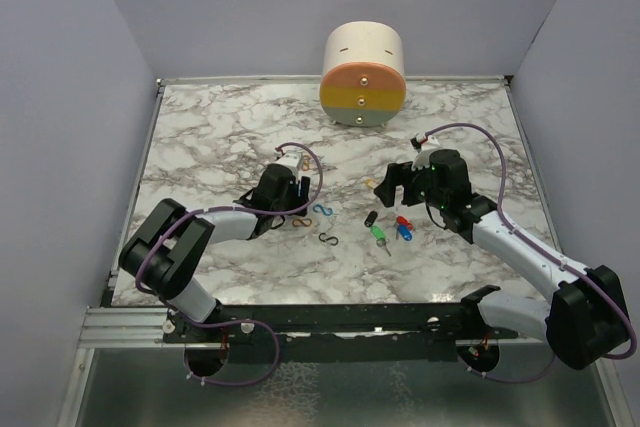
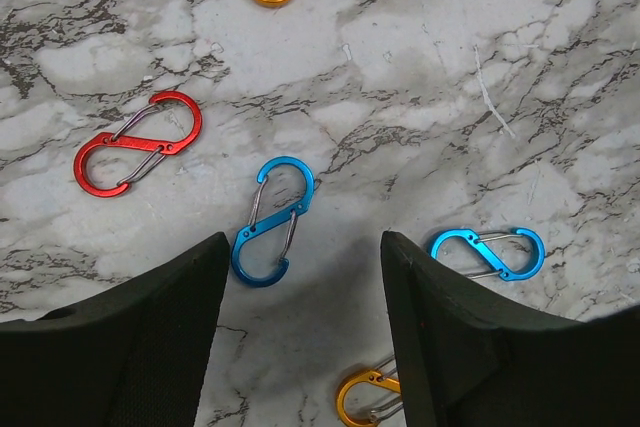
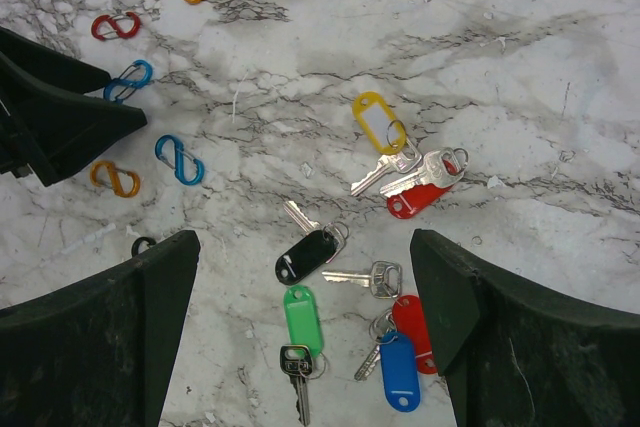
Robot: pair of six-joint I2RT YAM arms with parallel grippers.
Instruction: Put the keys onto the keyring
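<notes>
Between lilac walls (image 1: pixel 60 97), veined marble tabletop (image 1: pixel 220 137), left end effector (image 2: pixel 303 247) spread, right end effector (image 3: pixel 305 237) spread

Keys (image 3: pixel 305 257) are scattered on the worktop (image 1: pixel 220 137) right of centre. The wire clips (image 1: pixel 321 211) sit loosely bunched just left of them, and a rounded chest of drawers is behind both at the far edge.
</notes>
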